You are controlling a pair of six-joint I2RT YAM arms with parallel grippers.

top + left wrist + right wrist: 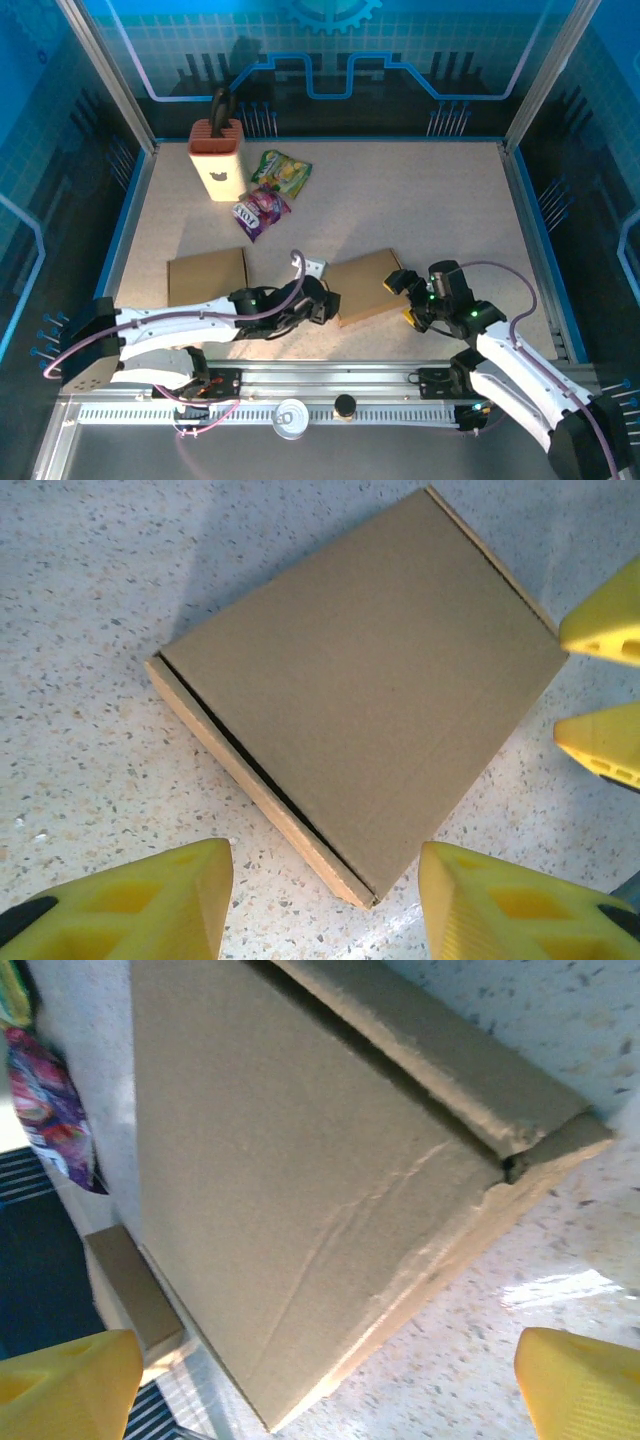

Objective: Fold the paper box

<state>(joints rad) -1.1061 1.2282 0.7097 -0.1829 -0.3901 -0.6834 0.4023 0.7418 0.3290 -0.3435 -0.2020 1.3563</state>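
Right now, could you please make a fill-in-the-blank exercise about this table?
The left end effector and the right end effector are both ____, gripping nothing.
The closed cardboard box lies ____ the two end effectors.
Beside the purple snack packet lies a ____ one.
Missing words: open; between; green.

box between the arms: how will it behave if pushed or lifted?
Probably light: the cardboard box is thin and low. Likely slides flat on the table rather than tipping. The lid gap and creased corner suggest it may flex or open.
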